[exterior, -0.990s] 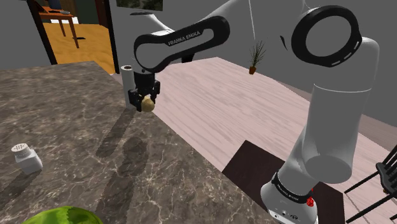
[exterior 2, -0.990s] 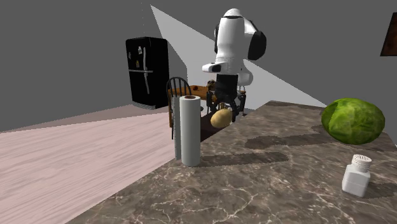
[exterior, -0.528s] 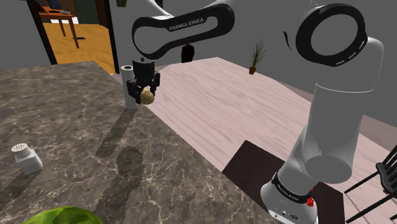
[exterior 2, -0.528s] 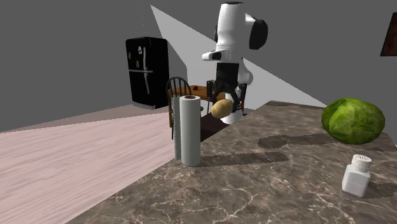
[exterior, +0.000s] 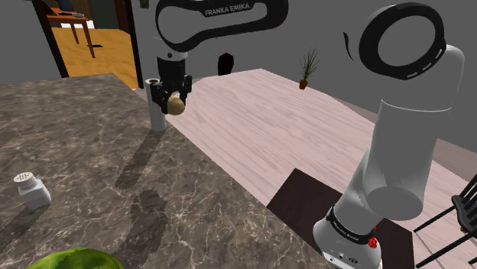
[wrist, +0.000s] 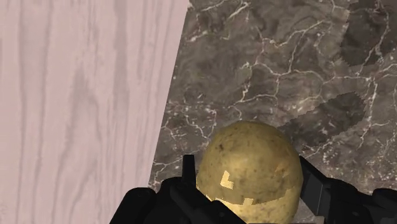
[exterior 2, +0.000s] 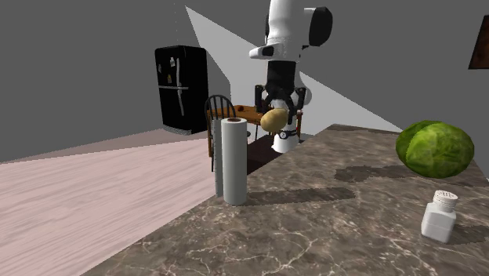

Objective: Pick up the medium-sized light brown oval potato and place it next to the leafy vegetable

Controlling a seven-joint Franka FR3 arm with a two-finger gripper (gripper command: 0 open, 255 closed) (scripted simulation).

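Now the potato (exterior: 176,105) is raised higher over the counter (exterior: 76,160) than before. It is clamped between the gripper (exterior 2: 276,118) fingers.

Leafy vegetable (exterior: 76,260): cut by the shoulder view's bottom edge, only a green sliver shows
Potato (wrist: 249,167): lower part covered by the end effector (wrist: 247,191), cut off at the wrist view's edge
Paper roll (exterior: 157,122): partly behind the end effector, shoulder view

The worktop (exterior: 84,145) is dark veined marble, smooth; the floor (exterior: 275,130) pale grained wood; the potato (wrist: 249,167) has matt, speckled tan skin
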